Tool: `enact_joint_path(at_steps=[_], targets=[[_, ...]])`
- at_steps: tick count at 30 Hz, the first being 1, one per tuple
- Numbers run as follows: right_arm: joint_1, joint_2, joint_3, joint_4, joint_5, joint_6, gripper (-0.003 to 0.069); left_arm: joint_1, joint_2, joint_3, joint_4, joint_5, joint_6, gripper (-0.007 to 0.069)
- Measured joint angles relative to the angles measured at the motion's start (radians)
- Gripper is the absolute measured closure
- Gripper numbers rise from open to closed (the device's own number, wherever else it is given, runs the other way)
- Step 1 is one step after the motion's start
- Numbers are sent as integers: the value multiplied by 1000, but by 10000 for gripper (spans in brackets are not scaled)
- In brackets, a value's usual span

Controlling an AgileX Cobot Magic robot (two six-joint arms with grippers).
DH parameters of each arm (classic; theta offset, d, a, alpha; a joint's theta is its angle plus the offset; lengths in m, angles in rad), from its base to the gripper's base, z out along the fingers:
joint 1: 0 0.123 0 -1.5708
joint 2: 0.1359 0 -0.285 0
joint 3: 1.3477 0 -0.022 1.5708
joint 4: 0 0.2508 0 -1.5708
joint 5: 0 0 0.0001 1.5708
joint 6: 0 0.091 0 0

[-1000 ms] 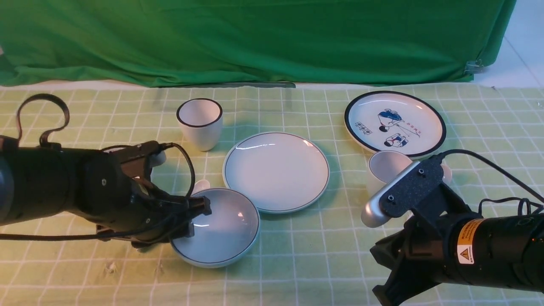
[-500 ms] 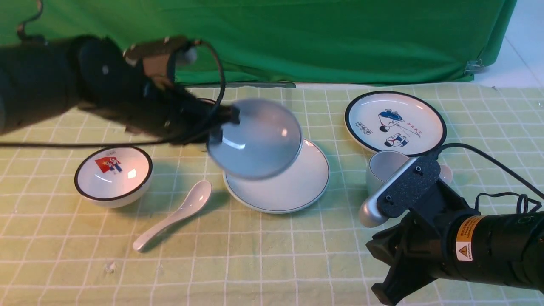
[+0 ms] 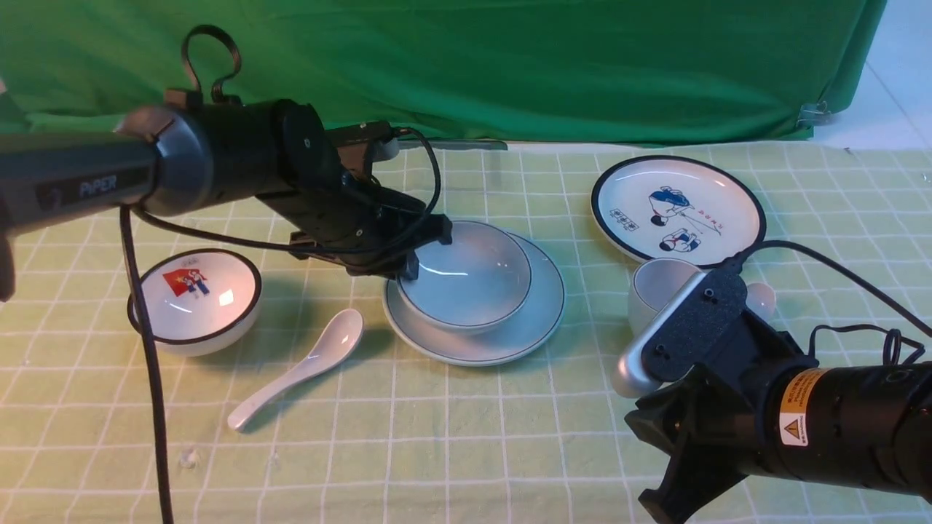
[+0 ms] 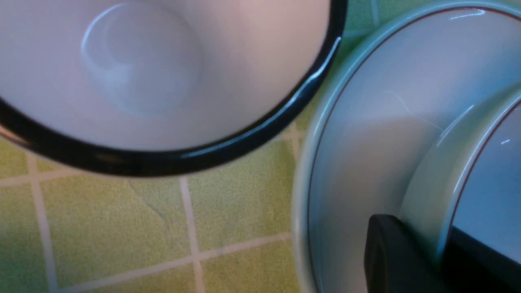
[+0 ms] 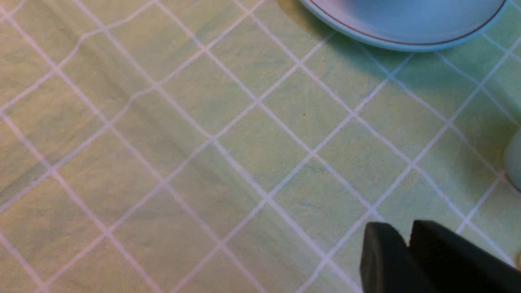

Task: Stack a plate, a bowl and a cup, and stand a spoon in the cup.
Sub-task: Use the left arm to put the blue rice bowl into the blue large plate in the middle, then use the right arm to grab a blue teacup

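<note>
The left claw is clamping the near-left rim of the bowl, one finger pressing on the outer wall and the other reaching inside. The bowl is sitting upright in the plate, within the plate's rim and a little toward its far-left side. The plate is lying flat near the middle of the checked tablecloth. The spoon is lying on the cloth to the left of the plate, apart from it, with its scoop pointing toward the plate. The cup is standing to the right of the plate, partly hidden behind the right arm's camera. The right claw is hanging over bare cloth near the plate's edge, holding nothing; only its tips are showing, close side by side, and I cannot tell whether they are meeting. A flag bowl is sitting at the left, a picture plate is lying at the far right, and a black-rimmed cup is standing just beside the plate.
</note>
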Motion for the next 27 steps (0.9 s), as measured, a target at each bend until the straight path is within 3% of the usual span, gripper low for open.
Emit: enact_joint_path(at_steps=[6, 10, 16, 20, 27], targets=[[0, 0, 0, 0, -6, -3, 515, -9, 0, -1, -6, -4, 15, 477], [-7, 0, -9, 0, -36, -3, 503, -32, 0, -1, -7, -3, 34, 342], [-150, 6, -124, 0, -45, 65, 477, -40, -52, -1, 28, 71, 37, 186], [-298, 61, -327, 0, 154, 106, 353, -40, -209, -1, 43, 97, 37, 153], [-406, 275, -548, 0, 285, 61, 177, -40, -458, -1, -3, 143, 37, 147]])
